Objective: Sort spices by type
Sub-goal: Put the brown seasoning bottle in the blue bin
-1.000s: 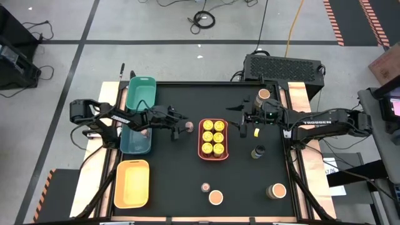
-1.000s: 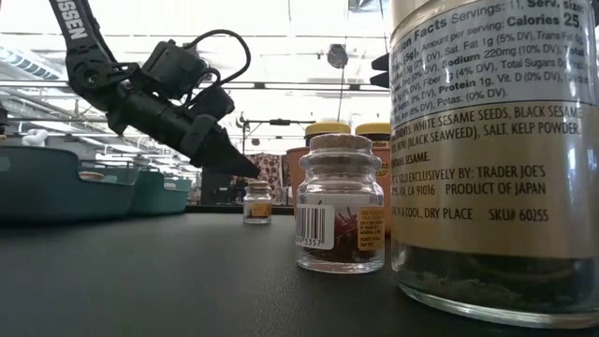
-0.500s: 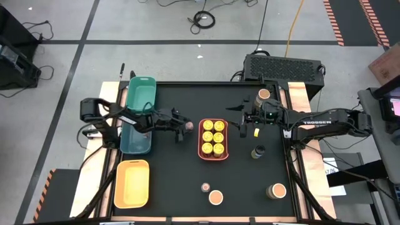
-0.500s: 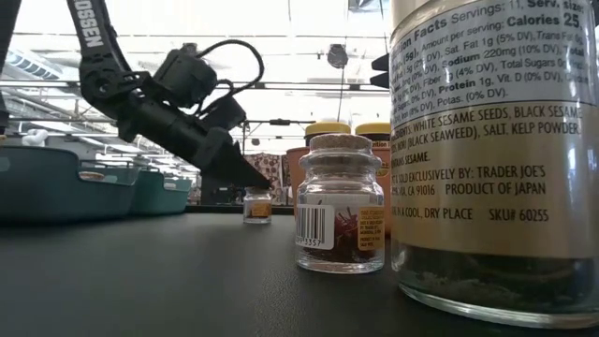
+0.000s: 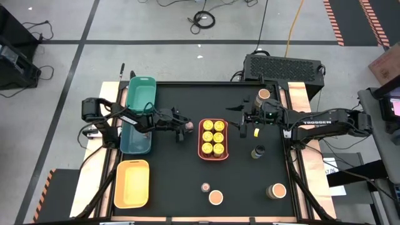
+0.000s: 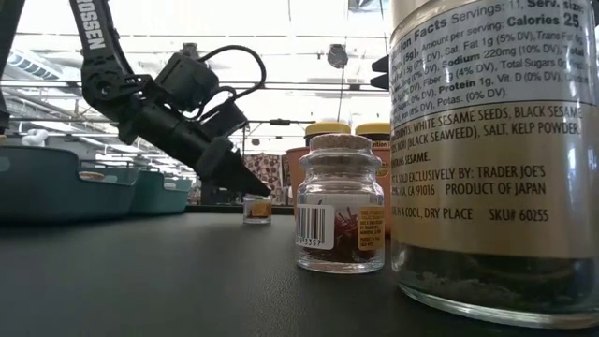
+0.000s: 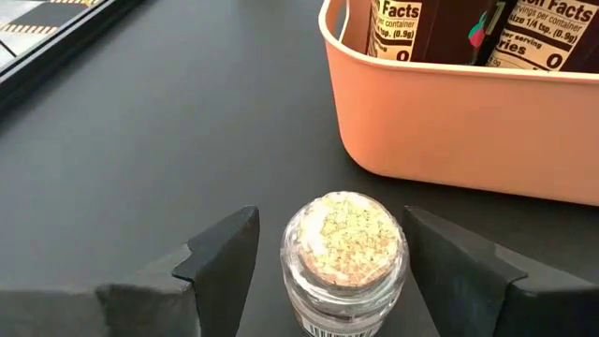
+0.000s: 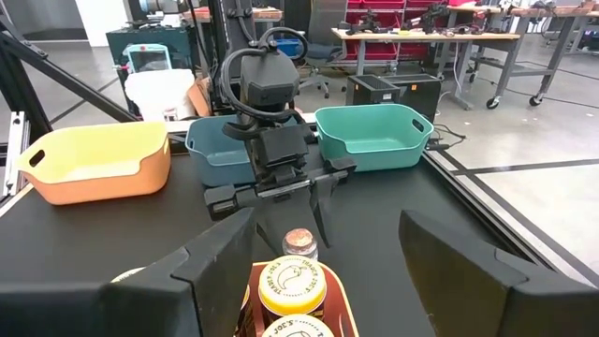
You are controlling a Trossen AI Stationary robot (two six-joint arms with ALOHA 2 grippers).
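From above, the left gripper (image 5: 182, 127) reaches toward a tiny cork-topped jar (image 5: 189, 126) that sits at its fingertips, just short of the coral tray (image 5: 201, 139) holding six yellow-lidded jars (image 5: 212, 137). The right gripper (image 5: 242, 119) waits on the far side of that tray, fingers spread and holding nothing. The table-level view shows what the overhead one cannot: the tiny jar (image 6: 256, 209) stands upright on the black table (image 6: 140, 281), with the left gripper's tips (image 6: 251, 183) slanting down to about lid height. The left wrist view gives the clearest answer on grip: the jar (image 7: 344, 245) sits between the two dark fingers (image 7: 220, 262), with open space on both sides, so the jaws are spread around it and not yet pinching. It looks like light, rigid glass, smooth and probably slippery, and easy to tip. The round body just under the lid seems the safest place to hold. The right wrist view faces the left gripper (image 8: 285, 192) head-on, with the tiny jar (image 8: 298, 242) just in front of it.
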